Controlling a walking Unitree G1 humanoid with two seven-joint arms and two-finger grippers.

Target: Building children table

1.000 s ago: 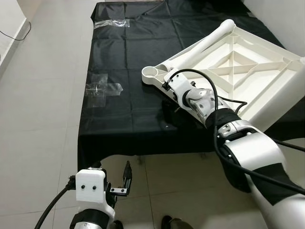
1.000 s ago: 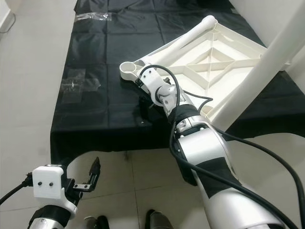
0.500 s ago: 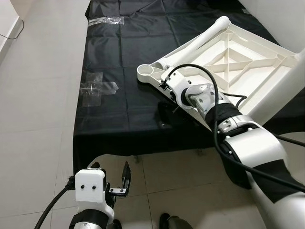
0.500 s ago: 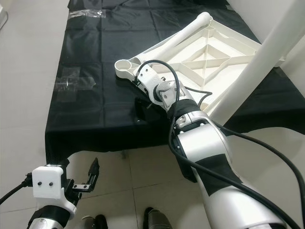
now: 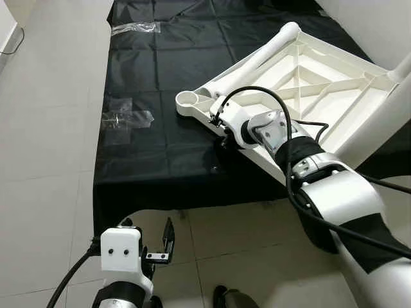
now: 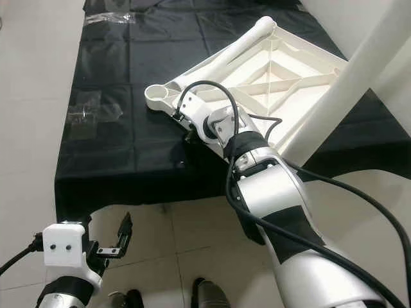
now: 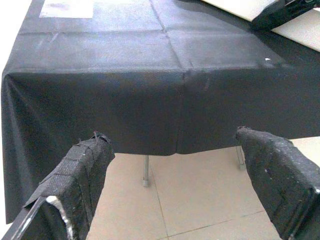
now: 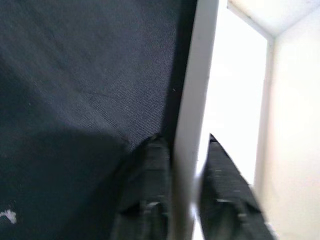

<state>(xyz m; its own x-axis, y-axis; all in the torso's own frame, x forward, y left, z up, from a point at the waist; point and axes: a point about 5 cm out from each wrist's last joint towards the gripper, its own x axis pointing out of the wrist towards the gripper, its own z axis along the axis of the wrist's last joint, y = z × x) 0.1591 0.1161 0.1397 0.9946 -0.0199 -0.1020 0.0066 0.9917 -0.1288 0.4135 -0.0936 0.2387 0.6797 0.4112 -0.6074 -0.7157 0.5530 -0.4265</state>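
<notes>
White plastic table top point(image 5: 321, 83) is lying upside down on the black cloth point(image 5: 160, 77), tilted up a bit, one leg point(image 5: 257, 61) already on. Right gripper point(image 8: 182, 200) is pinching its near rim, one finger each side. Left gripper point(image 7: 180, 190) hangs low over the floor tiles point(image 5: 45, 160), fingers spread wide, holding nothing.

Left pincer point(image 7: 175, 190): open, its two black fingers point(image 7: 82, 175) spread wide apart with nothing between them.
Bench point(image 7: 145, 172): ahead of the pincer, two thin metal legs showing beneath the cloth's hem.
Black cloth point(image 7: 150, 90): covers the bench top and hangs over its near edge; fold creases cross it.
Floor point(image 7: 165, 205): beige tiles under the pincer.
White part point(image 7: 305, 32): at the far corner, lying on the cloth.
Clear plastic point(image 7: 67, 7): pale patch on the cloth, far side.
</notes>
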